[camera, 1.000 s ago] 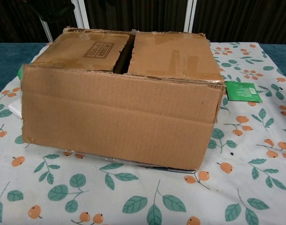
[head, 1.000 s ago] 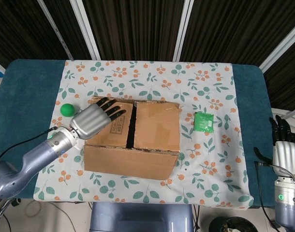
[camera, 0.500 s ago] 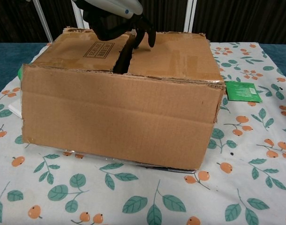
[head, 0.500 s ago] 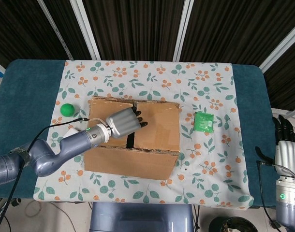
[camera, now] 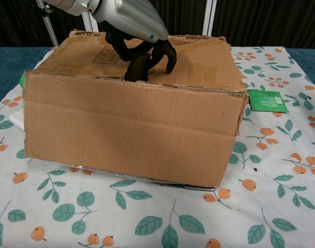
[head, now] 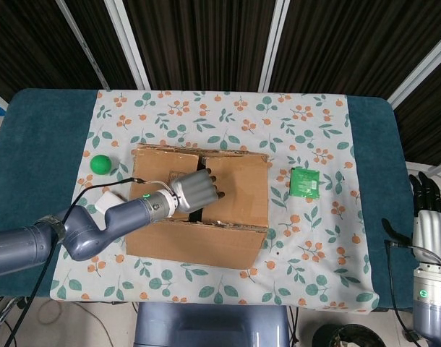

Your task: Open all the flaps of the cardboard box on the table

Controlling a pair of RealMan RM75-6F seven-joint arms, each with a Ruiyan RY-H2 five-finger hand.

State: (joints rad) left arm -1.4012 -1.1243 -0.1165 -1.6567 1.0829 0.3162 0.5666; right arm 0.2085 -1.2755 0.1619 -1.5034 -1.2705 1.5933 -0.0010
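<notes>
The cardboard box (head: pixel 231 231) sits mid-table with its two top flaps lying flat. A dark gap runs between the left flap (head: pixel 159 177) and the right flap (head: pixel 238 188). My left hand (head: pixel 197 191) is over that gap with its fingers curled downward. In the chest view the left hand (camera: pixel 137 31) dips some fingers into the gap while one fingertip rests on the right flap (camera: pixel 199 62). Whether it grips a flap edge is hidden. My right hand (head: pixel 428 217) is off the table's right edge, fingers upright, holding nothing.
A green ball (head: pixel 100 164) lies left of the box. A green packet (head: pixel 304 181) lies to its right on the floral cloth (head: pixel 314 123). A small white object (head: pixel 110 198) sits against the box's left side, under my left forearm.
My left hand slid right across the left flap to the gap and curled its fingers down into it. The right hand stayed still at the frame edge.
</notes>
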